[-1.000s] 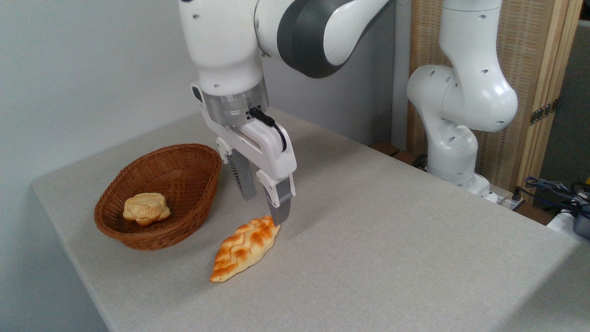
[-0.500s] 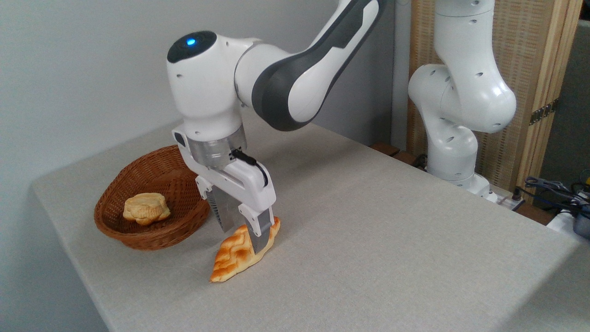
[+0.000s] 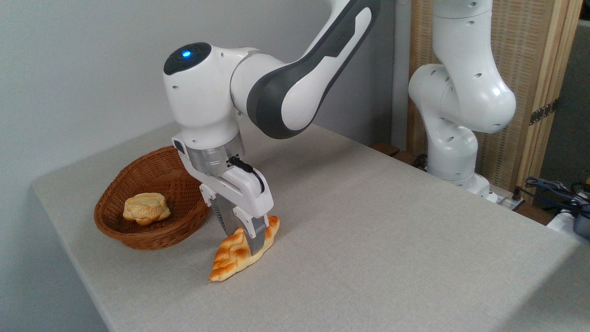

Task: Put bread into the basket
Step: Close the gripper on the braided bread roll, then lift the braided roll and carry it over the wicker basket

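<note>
While the braided loaf [image 3: 236, 256] lies on the table [image 3: 368, 230], the gripper [image 3: 244, 237] straddles its middle, jaws still nearly fully open. Bun [image 3: 145, 208] sits in wicker basket [image 3: 138, 175], just left.

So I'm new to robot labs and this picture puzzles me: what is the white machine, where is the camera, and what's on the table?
The white machine is a robot arm; its tip carries a two-finger gripper. One fixed camera looks down at the table from a front corner. On the table lie a braided bread and a wicker basket with a small pale bun inside. The fingers straddle the bread's middle, one on each side. Whether they already squeeze it cannot be told. The bread rests on the table beside the basket.
</note>
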Robot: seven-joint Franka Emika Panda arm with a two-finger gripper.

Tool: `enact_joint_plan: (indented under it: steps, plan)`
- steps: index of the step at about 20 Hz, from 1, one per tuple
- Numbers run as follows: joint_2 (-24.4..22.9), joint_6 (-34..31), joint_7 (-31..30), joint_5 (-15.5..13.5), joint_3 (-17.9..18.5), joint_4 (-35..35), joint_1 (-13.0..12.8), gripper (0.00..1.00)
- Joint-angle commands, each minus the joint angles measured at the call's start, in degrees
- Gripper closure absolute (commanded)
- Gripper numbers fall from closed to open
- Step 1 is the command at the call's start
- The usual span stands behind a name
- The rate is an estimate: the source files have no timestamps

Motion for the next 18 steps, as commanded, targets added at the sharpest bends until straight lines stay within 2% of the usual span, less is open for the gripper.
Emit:
enact_joint_plan:
  steps: [1,3,8,10,12,14,17,18]
  plan:
    - [-0.1,-0.1,-0.1,0.4,0.3,0.1,-0.6,0.56]
    - [-0.8,-0.7,0.1,0.4,0.4,0.5,-0.6,0.56]
    - [-6.1,-1.5,-0.2,-0.7,0.1,4.4,-0.6,0.55]
    - [-7.0,-1.4,-1.8,-2.7,-4.4,6.2,-0.8,0.52]
    - [-6.5,-0.4,-8.6,-3.2,-7.9,6.5,-0.9,0.52]
    - [-5.7,0.7,-13.9,-5.6,-10.7,7.0,-0.9,0.52]
    - [-1.9,7.5,-22.1,-6.0,-15.8,8.3,-0.9,0.52]
    - [-1.2,9.9,-22.6,-5.9,-16.7,8.3,-0.9,0.51]
